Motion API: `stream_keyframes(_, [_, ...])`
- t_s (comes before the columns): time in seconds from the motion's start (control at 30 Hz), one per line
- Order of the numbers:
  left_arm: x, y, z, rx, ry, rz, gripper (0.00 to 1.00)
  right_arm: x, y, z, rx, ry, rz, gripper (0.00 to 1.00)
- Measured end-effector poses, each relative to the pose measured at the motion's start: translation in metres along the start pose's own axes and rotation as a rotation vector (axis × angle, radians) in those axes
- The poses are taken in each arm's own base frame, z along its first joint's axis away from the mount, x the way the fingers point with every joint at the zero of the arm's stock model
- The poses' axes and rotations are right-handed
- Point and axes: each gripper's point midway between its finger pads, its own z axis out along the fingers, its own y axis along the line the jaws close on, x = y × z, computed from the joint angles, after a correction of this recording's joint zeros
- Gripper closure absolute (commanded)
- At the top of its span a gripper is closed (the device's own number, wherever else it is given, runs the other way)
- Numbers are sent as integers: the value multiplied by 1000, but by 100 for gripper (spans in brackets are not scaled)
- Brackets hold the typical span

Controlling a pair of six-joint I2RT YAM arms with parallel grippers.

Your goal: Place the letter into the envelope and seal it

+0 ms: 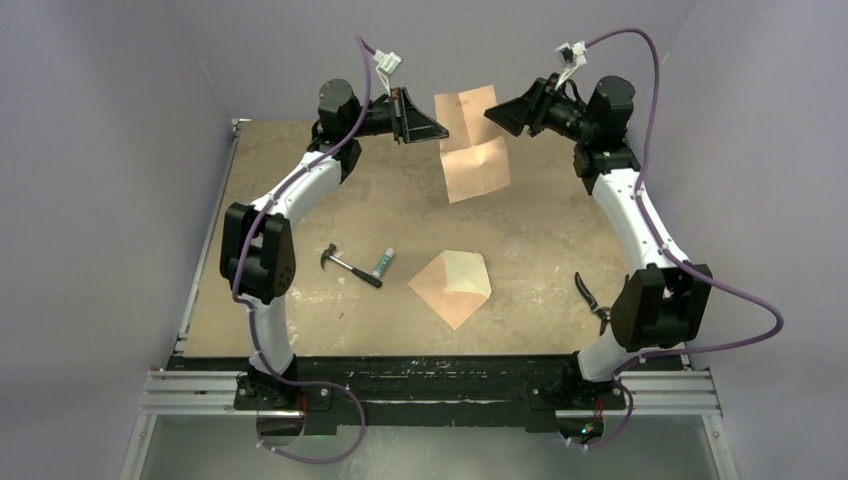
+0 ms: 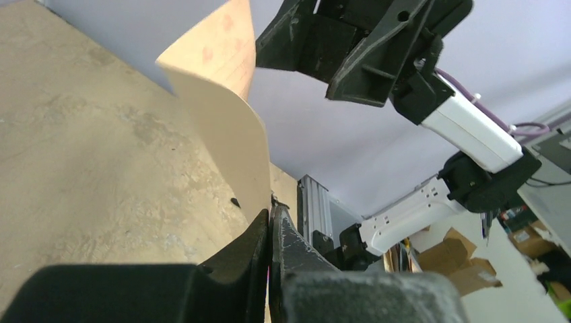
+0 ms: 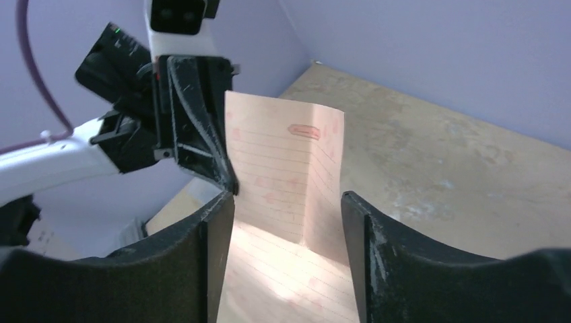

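The letter [image 1: 472, 150], a salmon-pink lined sheet, hangs in the air over the far middle of the table, bent along a crease. My left gripper [image 1: 438, 130] is shut on its left edge; in the left wrist view the jaws [image 2: 273, 214] pinch the sheet [image 2: 222, 114]. My right gripper [image 1: 493, 115] is at the sheet's right edge and open. In the right wrist view the letter [image 3: 283, 161] lies in the wide gap of that gripper [image 3: 287, 202], touching neither finger. The envelope [image 1: 452, 285] lies flat near the table's middle, its cream flap open.
A small hammer [image 1: 350, 266] and a glue stick [image 1: 383, 263] lie left of the envelope. Black pliers [image 1: 592, 298] rest by the right arm. Walls close in the table at the back and on both sides.
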Motion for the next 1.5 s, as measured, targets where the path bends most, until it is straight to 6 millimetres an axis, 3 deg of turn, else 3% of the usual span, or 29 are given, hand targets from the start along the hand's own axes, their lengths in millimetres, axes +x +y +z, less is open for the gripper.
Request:
stream_keyframes(0.13, [-1,-14,-4,40,25,40,100,9,20,-6,-105,19,-20,50])
stream_keyframes(0.4, [-12,-35,-18,81,26,125,100,12,35,-11,-188,27,-53,50])
stream_keyframes(0.7, [-16,-58,-23,127,30,184,100,4,30,-8,-151,-13,-18,26])
stream_keyframes(0.87, [-18,-73,-26,151,32,222,100,5,28,-7,-153,-47,3,24])
stream_keyframes(1.07, [-22,-81,-27,162,23,245,100,-1,48,-11,-254,-79,10,44])
stream_keyframes(1.13, [-22,-83,-28,166,21,240,100,-5,59,-14,-312,-92,-5,59])
stream_keyframes(1.27, [-25,-90,-28,180,12,234,99,-11,81,-23,-414,-111,-28,100])
stream_keyframes(1.3, [-25,-91,-28,184,10,232,82,-12,84,-25,-429,-115,-31,100])
stream_keyframes(1.37, [-26,-94,-28,189,5,233,61,-14,89,-27,-447,-119,-30,100])
stream_keyframes(1.43, [-28,-95,-29,191,-1,222,48,-15,91,-28,-452,-122,-21,100])
stream_keyframes(1.5, [-29,-93,-28,184,-9,220,40,-17,90,-27,-441,-128,-5,100])
